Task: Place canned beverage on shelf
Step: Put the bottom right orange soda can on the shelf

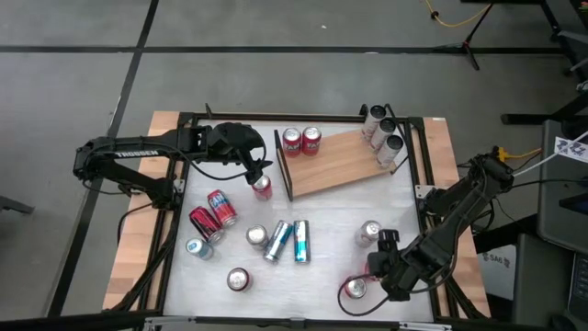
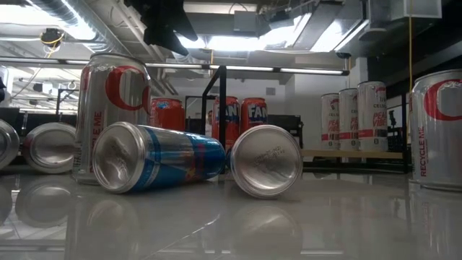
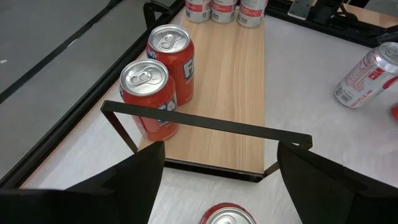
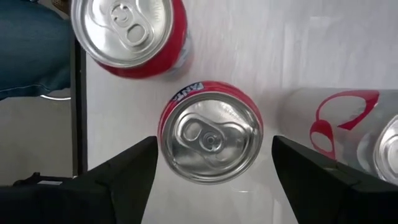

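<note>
Left gripper (image 1: 260,175) is seen open, above an upright red aluminium can (image 1: 262,188) just short of the railed end of the flat light-brown wooden shelf (image 1: 336,164). Right gripper (image 1: 375,268), open, is poised over another red can (image 4: 210,132), farther away.

Two matte black jointed arms. The left arm (image 1: 129,158) bears white "TROSSEN" lettering along its long link and ends in a bulky black wrist housing. The right arm (image 1: 459,207) has rounded joints with a thin black cable looped alongside. In the wrist views, each gripper's fingers (image 3: 134,180) appear as broad, flat, dark wedges.
</note>
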Controlling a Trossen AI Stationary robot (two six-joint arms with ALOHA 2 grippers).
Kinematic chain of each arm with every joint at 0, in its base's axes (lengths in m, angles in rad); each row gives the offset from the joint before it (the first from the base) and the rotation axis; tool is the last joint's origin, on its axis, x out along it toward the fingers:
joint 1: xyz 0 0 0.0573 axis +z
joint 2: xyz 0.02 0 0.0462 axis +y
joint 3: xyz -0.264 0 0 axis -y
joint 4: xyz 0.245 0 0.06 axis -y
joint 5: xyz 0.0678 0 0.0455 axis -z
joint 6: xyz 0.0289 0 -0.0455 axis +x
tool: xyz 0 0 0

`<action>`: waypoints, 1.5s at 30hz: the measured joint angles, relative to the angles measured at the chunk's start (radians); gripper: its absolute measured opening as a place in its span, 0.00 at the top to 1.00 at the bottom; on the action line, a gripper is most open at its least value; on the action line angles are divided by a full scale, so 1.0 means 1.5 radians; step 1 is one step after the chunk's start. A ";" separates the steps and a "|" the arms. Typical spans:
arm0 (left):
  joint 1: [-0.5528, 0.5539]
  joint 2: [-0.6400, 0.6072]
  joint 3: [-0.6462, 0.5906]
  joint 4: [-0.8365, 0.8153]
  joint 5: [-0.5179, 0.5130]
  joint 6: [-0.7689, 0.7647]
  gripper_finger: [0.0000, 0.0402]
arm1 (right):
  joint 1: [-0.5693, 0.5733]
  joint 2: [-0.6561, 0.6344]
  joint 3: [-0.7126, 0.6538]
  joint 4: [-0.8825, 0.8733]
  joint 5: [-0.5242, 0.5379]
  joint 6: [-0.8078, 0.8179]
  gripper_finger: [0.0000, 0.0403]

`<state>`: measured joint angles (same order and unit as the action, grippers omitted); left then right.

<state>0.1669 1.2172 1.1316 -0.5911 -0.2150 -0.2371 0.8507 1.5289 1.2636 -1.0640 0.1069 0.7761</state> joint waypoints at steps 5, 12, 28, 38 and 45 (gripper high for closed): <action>0.000 0.000 0.000 0.000 0.000 0.000 0.25 | 0.002 0.002 0.000 0.002 0.005 0.000 0.24; 0.000 0.000 0.000 0.000 0.000 0.000 0.25 | 0.002 0.002 0.000 0.008 0.022 -0.001 0.24; 0.000 0.000 0.000 -0.001 0.002 0.000 0.25 | 0.001 0.002 -0.064 0.084 0.030 -0.024 0.24; 0.000 0.000 0.000 0.000 0.002 0.001 0.25 | 0.000 0.002 -0.065 0.086 0.027 -0.035 0.24; 0.000 0.000 0.000 0.000 0.002 0.001 0.25 | 0.000 0.003 -0.066 0.100 0.028 -0.034 0.24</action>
<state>0.1666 1.2171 1.1316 -0.5911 -0.2115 -0.2363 0.8505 1.5335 1.1652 -0.9145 0.1486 0.7255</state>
